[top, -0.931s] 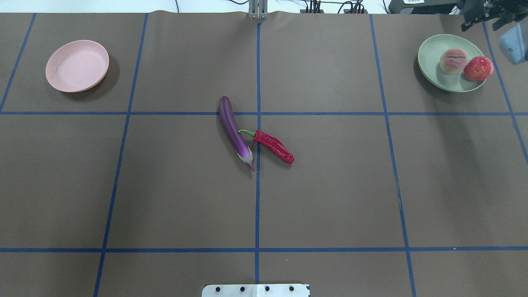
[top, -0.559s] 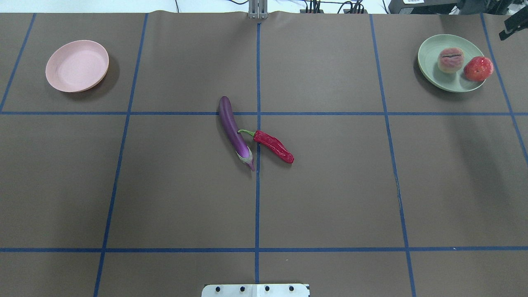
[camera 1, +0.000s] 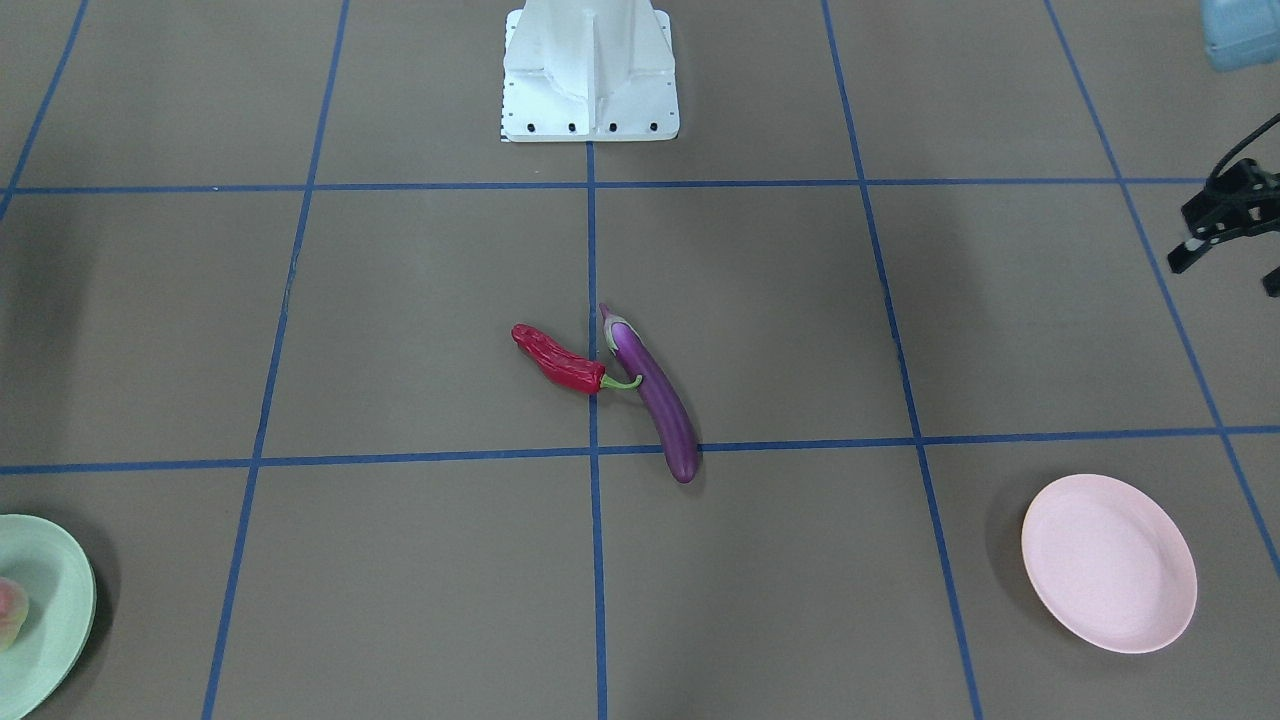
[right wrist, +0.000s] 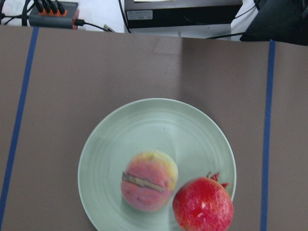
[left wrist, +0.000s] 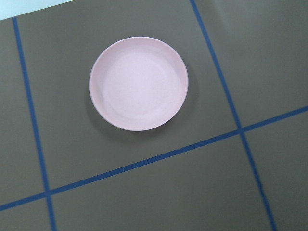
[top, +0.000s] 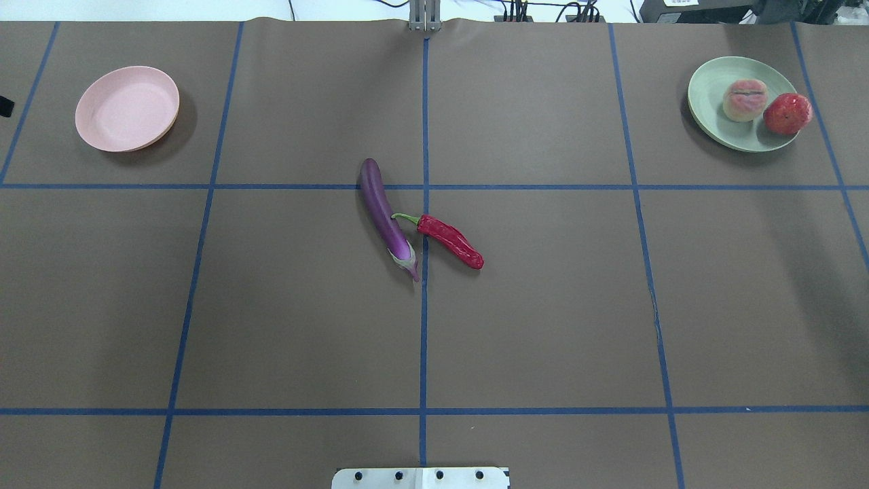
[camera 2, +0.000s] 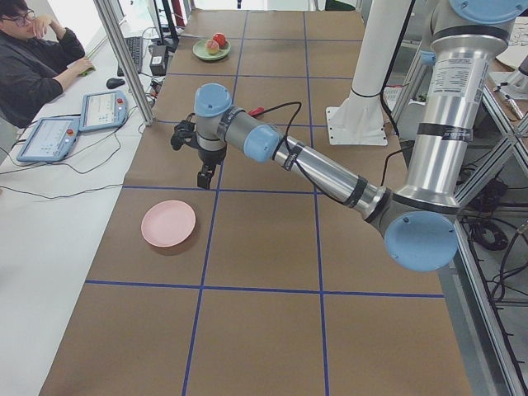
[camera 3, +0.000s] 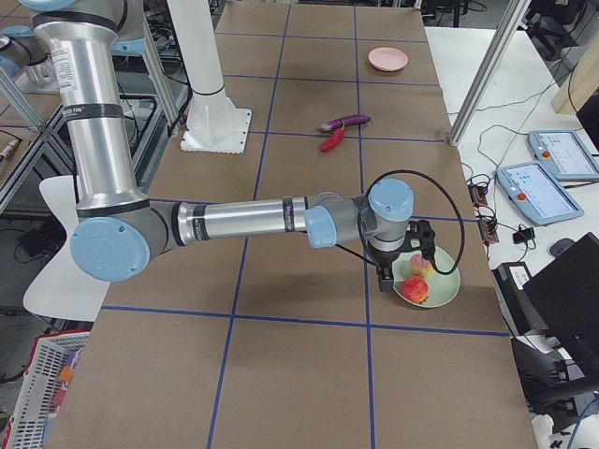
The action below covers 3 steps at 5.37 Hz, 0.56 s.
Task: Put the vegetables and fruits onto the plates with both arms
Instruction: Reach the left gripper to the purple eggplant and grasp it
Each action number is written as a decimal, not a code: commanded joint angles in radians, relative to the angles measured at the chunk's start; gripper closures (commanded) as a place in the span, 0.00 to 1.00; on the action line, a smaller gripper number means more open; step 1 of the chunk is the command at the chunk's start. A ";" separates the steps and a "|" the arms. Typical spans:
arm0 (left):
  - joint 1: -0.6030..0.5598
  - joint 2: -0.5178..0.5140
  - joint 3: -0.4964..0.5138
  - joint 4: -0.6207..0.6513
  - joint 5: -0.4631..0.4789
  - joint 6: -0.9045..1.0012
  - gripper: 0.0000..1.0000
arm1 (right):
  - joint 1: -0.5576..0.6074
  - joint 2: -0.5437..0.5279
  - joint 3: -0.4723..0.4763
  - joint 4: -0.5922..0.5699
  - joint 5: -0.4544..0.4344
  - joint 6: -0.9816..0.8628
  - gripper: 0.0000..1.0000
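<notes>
**Item 1, eggplant** (top: 385,216): table centre, just left of the middle tape line (top: 423,339). Long axis runs 11 to 5 o'clock in the overhead view (12 = away from the robot), pale cap at the 5 o'clock end.

**Item 2, chili pepper** (top: 451,241): just right of that line, axis 10 to 4 o'clock. Its green stem tip appears to touch the eggplant's flank near its middle.

**Item 3, pink plate** (top: 127,109): far left, nothing on it. It lies at 10 o'clock from the pair, well apart.

**Item 4, green plate** (top: 709,95): far right. Holds the peach (top: 745,100) and pomegranate (top: 787,113), side by side and touching.

**Item 5, left gripper** (camera 1: 1228,268): raised near the pink plate, fingers look spread wide, nothing between them. The vegetables lie at about 4 o'clock from it.

**Item 6, right gripper** (camera 3: 398,267): raised near the green plate. Its fingers are spread wide. The vegetables lie at about 8 o'clock from it.

**Assessment:**
- Fruits placed, vegetables pending, pink plate the likely target.
- Both arms are about equally far; the eggplant favours the left arm by side.
- The grip should close across the axis, along 8–2 o'clock, on the 11 o'clock half and away from the chili stem.
- The route to the plate crosses only brown mat (top: 271,305) and tape lines.
- The plate sits near the far table edge, leaving little margin at 12 o'clock
</notes>
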 commanded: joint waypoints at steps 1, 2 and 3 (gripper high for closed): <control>0.272 -0.191 0.039 0.010 0.007 -0.283 0.00 | 0.001 -0.101 0.099 -0.002 0.000 0.003 0.00; 0.389 -0.330 0.134 0.013 0.113 -0.483 0.00 | 0.001 -0.101 0.099 0.001 0.000 0.003 0.00; 0.530 -0.429 0.247 0.010 0.285 -0.643 0.00 | 0.001 -0.102 0.099 0.003 0.000 0.003 0.00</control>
